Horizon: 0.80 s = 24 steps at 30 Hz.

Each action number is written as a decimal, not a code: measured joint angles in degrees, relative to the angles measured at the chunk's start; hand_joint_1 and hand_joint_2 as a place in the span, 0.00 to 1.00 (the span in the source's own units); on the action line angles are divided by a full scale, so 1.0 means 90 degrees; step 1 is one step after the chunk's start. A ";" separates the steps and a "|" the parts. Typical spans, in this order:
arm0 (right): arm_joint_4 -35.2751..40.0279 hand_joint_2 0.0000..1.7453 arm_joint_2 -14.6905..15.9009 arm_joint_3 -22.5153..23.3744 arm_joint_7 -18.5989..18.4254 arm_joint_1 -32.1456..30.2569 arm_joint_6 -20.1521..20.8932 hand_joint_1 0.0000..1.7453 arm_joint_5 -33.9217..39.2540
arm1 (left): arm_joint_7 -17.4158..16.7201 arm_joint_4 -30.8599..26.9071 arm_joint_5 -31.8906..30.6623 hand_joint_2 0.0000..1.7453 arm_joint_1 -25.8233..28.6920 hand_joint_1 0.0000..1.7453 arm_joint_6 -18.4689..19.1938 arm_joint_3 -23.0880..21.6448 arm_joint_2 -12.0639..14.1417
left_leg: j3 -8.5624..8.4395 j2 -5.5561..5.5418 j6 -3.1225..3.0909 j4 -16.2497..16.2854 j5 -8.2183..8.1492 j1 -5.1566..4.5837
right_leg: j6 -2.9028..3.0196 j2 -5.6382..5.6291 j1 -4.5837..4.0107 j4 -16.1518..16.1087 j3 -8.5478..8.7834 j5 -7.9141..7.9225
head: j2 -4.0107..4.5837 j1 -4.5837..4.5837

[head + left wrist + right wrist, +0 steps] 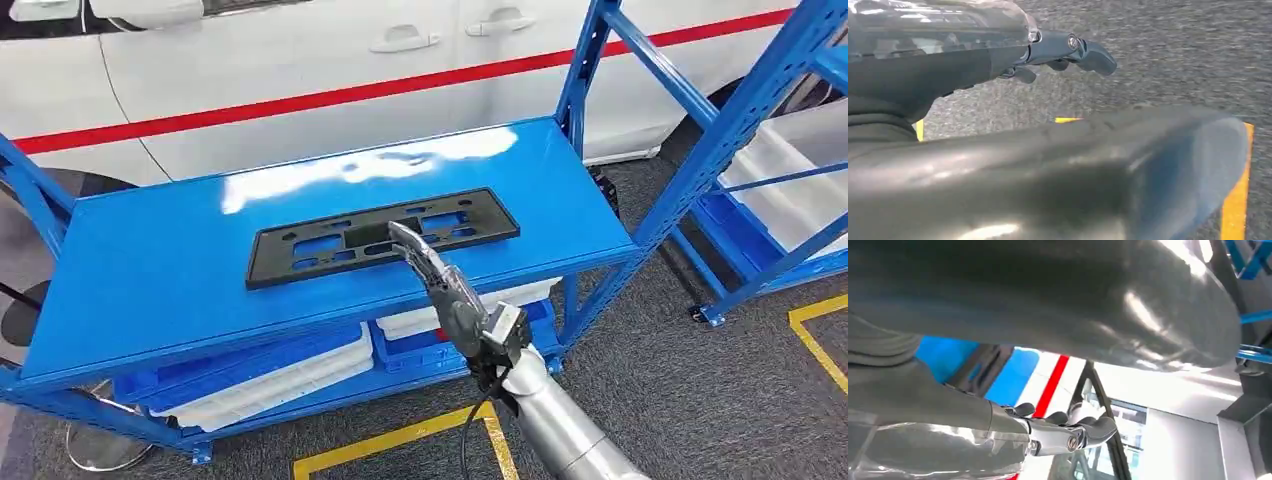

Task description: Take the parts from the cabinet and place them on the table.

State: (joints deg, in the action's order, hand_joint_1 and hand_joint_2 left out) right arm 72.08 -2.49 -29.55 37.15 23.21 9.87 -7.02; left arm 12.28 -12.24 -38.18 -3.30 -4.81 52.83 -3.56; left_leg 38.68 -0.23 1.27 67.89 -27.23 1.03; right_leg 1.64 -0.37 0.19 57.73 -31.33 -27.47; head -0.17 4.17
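One black plastic part, a long license-plate-style bracket (383, 236) pierced with slots, lies flat on the blue surface (150, 270), its length running roughly along the surface's own and set toward the near half. My right hand (440, 280) reaches over the front edge, its fingers (405, 238) stretched out straight over the bracket's middle and holding nothing; whether the tips touch the plastic I cannot tell. My left hand (1068, 52) hangs over grey carpet with fingers loosely extended and nothing in them.

The risk, as I judge it, lies in pulling back: a fingertip dragging on the bracket could slide it toward the front edge, and the glossy blue surface looks slick enough to let it travel. The part appears thin, rigid and light, so a small nudge might turn it askew. White trays (290, 375) sit on the shelf below.
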 joint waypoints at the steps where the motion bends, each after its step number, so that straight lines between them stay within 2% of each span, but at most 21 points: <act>1: -0.0046 0.00 -0.0041 -0.0063 -0.0031 0.0087 -0.0170 0.00 -0.0083 | 0.0032 0.0000 -0.0012 0.00 -0.0003 0.00 0.0000 0.0012 0.0000 | -0.0223 0.0001 -0.0037 -0.0587 0.0355 -0.0003 | -0.0018 -0.0002 -0.0003 0.0001 0.0073 -0.0055 | 0.0000 0.0000; 2: -0.0100 0.00 -0.0053 -0.0109 -0.0048 0.0163 -0.0323 0.00 -0.0175 | 0.0041 0.0000 -0.0024 0.00 0.0001 0.00 0.0000 0.0034 0.0002 | -0.0335 0.0005 -0.0084 -0.0851 0.0408 -0.0018 | -0.0044 0.0001 -0.0003 0.0000 0.0082 -0.0099 | 0.0000 -0.0002; 3: -0.0163 0.00 -0.0065 -0.0168 -0.0058 0.0248 -0.0456 0.00 -0.0243 | 0.0048 0.0000 -0.0041 0.00 -0.0009 0.00 0.0002 0.0044 0.0000 | -0.0410 0.0005 -0.0090 -0.1007 0.0355 -0.0053 | -0.0086 -0.0006 -0.0050 0.0052 0.0063 -0.0125 | 0.0000 0.0000; 4: -0.0197 1.00 -0.0070 -0.0197 -0.0063 0.0280 -0.0515 0.00 -0.0279 | 0.0051 0.0000 -0.0048 0.00 -0.0019 0.00 0.0002 0.0049 0.0000 | -0.0377 -0.0001 -0.0122 -0.0982 0.0317 -0.0058 | -0.0110 -0.0001 -0.0035 0.0035 0.0036 -0.0115 | 0.0000 0.0000; 6: -0.0260 1.00 -0.0099 -0.0245 -0.0065 0.0325 -0.0636 0.00 -0.0379 | 0.0063 0.0000 -0.0063 0.00 0.0004 0.00 0.0000 0.0073 0.0000 | -0.0377 -0.0018 -0.0173 -0.1015 0.0296 -0.0054 | -0.0167 0.0006 -0.0029 0.0005 0.0058 -0.0137 | 0.0000 0.0000; 7: -0.0284 1.00 -0.0104 -0.0262 -0.0083 0.0363 -0.0819 0.00 -0.0542 | 0.0075 0.0000 -0.0070 0.00 0.0004 0.00 -0.0002 0.0080 -0.0002 | -0.0436 -0.0012 -0.0210 -0.1079 0.0317 0.0004 | -0.0200 0.0001 -0.0047 0.0024 0.0068 -0.0193 | 0.0000 0.0000; 8: -0.0323 1.00 -0.0104 -0.0293 -0.0167 0.0413 -0.1204 0.00 -0.0901 | 0.0095 0.0000 -0.0095 0.00 0.0002 0.00 -0.0022 0.0085 -0.0002 | -0.0481 -0.0011 -0.0233 -0.1107 0.0309 0.0004 | -0.0229 0.0011 -0.0034 0.0187 0.0024 -0.0283 | 0.0000 -0.0002; 9: -0.0389 1.00 -0.0102 -0.0347 -0.0287 0.0495 -0.1655 0.00 -0.1337 | 0.0095 0.0000 -0.0124 0.00 -0.0004 0.00 -0.0051 0.0090 0.0000 | -0.0499 -0.0008 -0.0268 -0.1119 0.0292 0.0004 | -0.0256 0.0007 -0.0022 0.0593 -0.0195 -0.0479 | 0.0000 -0.0002; 11: -0.0632 1.00 -0.0099 -0.0474 -0.0698 0.0612 -0.2583 0.00 -0.2426 | 0.0092 0.0000 -0.0148 0.00 -0.0032 0.00 -0.0090 0.0092 0.0000 | -0.0518 -0.0008 -0.0297 -0.1116 0.0261 0.0003 | -0.0303 0.0009 0.0019 0.1668 -0.0827 -0.0862 | 0.0000 0.0000; 12: -0.0804 1.00 -0.0102 -0.0556 -0.0999 0.0662 -0.2934 0.00 -0.2996 | 0.0080 0.0000 -0.0163 0.00 -0.0035 0.00 -0.0112 0.0095 -0.0002 | -0.0529 -0.0011 -0.0296 -0.1111 0.0240 0.0004 | -0.0318 0.0011 0.0032 0.2034 -0.1086 -0.0904 | 0.0000 -0.0002; 13: -0.0996 1.00 -0.0104 -0.0629 -0.1259 0.0733 -0.3194 0.00 -0.3472 | 0.0068 0.0000 -0.0170 0.00 -0.0036 0.00 -0.0124 0.0095 -0.0005 | -0.0554 -0.0015 -0.0291 -0.1109 0.0221 0.0005 | -0.0326 0.0012 0.0051 0.2077 -0.1183 -0.0785 | 0.0000 0.0000; 14: -0.1225 1.00 -0.0116 -0.0707 -0.1507 0.0837 -0.3439 0.00 -0.3890 | 0.0063 0.0000 -0.0199 0.00 -0.0035 0.00 -0.0129 0.0097 -0.0010 | -0.0591 -0.0019 -0.0282 -0.1109 0.0196 0.0006 | -0.0330 0.0015 0.0070 0.1834 -0.1129 -0.0527 | 0.0000 0.0000; 16: -0.1711 1.00 -0.0163 -0.0835 -0.1892 0.1088 -0.3896 0.00 -0.4628 | 0.0061 0.0000 -0.0236 0.00 -0.0025 0.00 -0.0129 0.0100 -0.0022 | -0.0689 -0.0026 -0.0256 -0.1095 0.0132 0.0007 | -0.0302 0.0025 0.0078 0.0715 -0.0686 0.0201 | 0.0000 0.0000; 17: -0.1982 1.00 -0.0201 -0.0910 -0.2104 0.1232 -0.4122 0.00 -0.5036 | 0.0061 0.0000 -0.0267 0.00 -0.0029 0.00 -0.0129 0.0100 -0.0027 | -0.0709 -0.0029 -0.0221 -0.1094 0.0100 0.0006 | -0.0271 0.0025 0.0075 0.0217 -0.0512 0.0387 | 0.0000 -0.0002; 18: -0.2264 1.00 -0.0223 -0.0993 -0.2320 0.1386 -0.4301 0.00 -0.5422 | 0.0063 0.0000 -0.0284 0.00 -0.0046 0.00 -0.0126 0.0100 -0.0027 | -0.0702 -0.0033 -0.0180 -0.1073 0.0076 -0.0040 | -0.0257 0.0025 0.0021 0.0145 -0.0449 0.0314 | 0.0000 -0.0002; 20: -0.2777 1.00 -0.0301 -0.1141 -0.2772 0.1584 -0.4600 0.00 -0.6209 | 0.0065 0.0000 -0.0342 0.00 -0.0071 0.00 -0.0117 0.0100 -0.0027 | -0.0701 -0.0033 -0.0126 -0.1093 0.0076 -0.0034 | -0.0227 0.0021 0.0013 0.0100 -0.0446 0.0283 | 0.0000 0.0000; 21: -0.3005 1.00 -0.0308 -0.1189 -0.2909 0.1647 -0.4705 0.00 -0.6497 | 0.0065 0.0000 -0.0352 0.00 -0.0070 0.00 -0.0112 0.0100 -0.0027 | -0.0725 -0.0030 -0.0078 -0.1136 0.0074 -0.0026 | -0.0182 0.0016 -0.0008 0.0104 -0.0441 0.0262 | 0.0000 0.0000; 23: -0.3262 1.00 -0.0328 -0.1236 -0.3014 0.1705 -0.4798 0.00 -0.6739 | 0.0065 0.0000 -0.0364 0.00 -0.0072 0.00 -0.0109 0.0100 -0.0022 | -0.0723 -0.0018 -0.0009 -0.1094 -0.0005 0.0000 | -0.0097 0.0028 0.0070 0.0005 -0.0371 0.0300 | 0.0000 0.0000; 24: -0.3410 1.00 -0.0359 -0.1265 -0.3077 0.1742 -0.4842 0.00 -0.6853 | 0.0065 0.0000 -0.0386 0.00 -0.0070 0.00 -0.0109 0.0102 -0.0017 | -0.0661 -0.0010 0.0011 -0.0919 -0.0105 -0.0003 | -0.0070 0.0027 0.0066 -0.0015 -0.0346 0.0288 | 0.0000 0.0000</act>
State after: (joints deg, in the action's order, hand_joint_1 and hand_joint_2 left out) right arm 41.39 -5.73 -40.94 9.46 38.88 -33.70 -68.70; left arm 12.87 -12.24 -41.66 -3.93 -5.79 53.75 -3.72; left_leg 32.72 -0.32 1.37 59.62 -28.17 1.00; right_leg 1.01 -0.12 0.79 57.60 -34.44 -24.88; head -0.17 4.17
